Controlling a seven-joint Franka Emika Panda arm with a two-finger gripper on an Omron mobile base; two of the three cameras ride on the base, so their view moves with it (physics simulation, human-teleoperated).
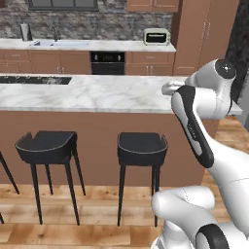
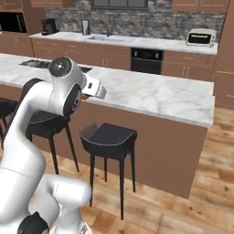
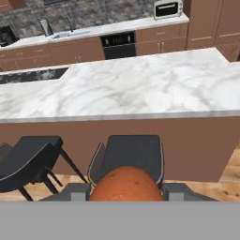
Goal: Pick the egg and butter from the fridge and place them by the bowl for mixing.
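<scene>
In the hand view the egg (image 3: 125, 184) sits right between the fingers (image 3: 125, 191), whose grey tips show just left and right of it at the bottom of the picture; they are partly closed and grip it from both sides, touching it. The egg looks orange-red to brown, rounded, with faint dark speckles, and its lower part is hidden behind the grey gripper body. Beyond it, that view looks down on a black stool (image 3: 127, 157) directly behind the egg, a second stool (image 3: 29, 161) to the left, and the marble surface (image 3: 117, 84) of the island, which is bare where it shows. The base views do not show the egg clearly: in the right base view the hand (image 2: 93, 87) points away over the island's near edge and only a sliver of orange shows beside the wrist, too small to be sure of; in the left base view the arm's elbow covers the hand. The left base view does give the island front with two stools (image 1: 141, 148) under it. Both base views show the far counter with a toaster oven (image 1: 156, 36), a built-in oven (image 1: 107, 62) and a sink (image 2: 109, 38), and the right base view adds a coffee machine (image 2: 48, 26) at far left.
</scene>
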